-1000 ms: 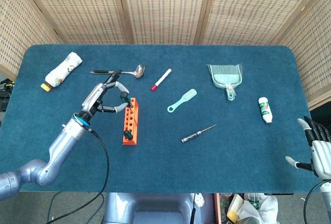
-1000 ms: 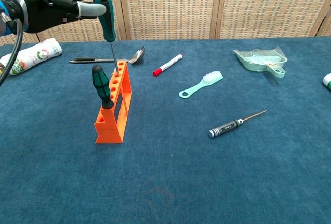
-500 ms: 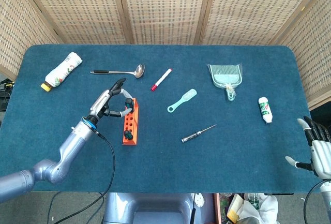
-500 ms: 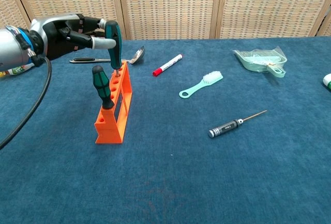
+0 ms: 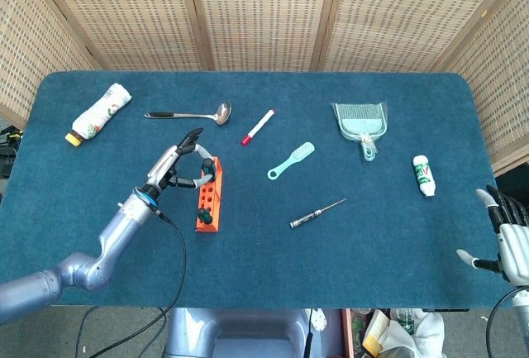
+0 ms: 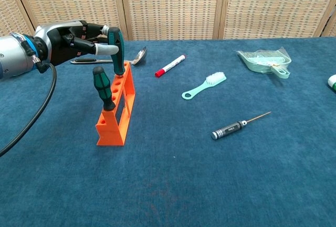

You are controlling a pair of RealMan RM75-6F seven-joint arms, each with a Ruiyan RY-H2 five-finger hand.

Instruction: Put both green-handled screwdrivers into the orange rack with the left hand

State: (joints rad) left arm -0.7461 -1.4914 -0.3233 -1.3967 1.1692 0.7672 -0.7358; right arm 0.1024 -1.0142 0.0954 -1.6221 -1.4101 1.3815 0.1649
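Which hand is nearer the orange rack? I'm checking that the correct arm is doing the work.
Left. The left hand is right at the orange rack's far end, holding a green-handled screwdriver there. The right hand sits far off at the table's right edge.

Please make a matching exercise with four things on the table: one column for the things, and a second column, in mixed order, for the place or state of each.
Things:
1. second green-handled screwdriver
2. black screwdriver
3. red-capped marker
4. ladle

Places or states:
A. lying beside the mint brush
B. held by the left hand at the orange rack
C. behind the rack
D. lying alone, right of the rack

Pairs: 1-B, 2-D, 3-A, 4-C
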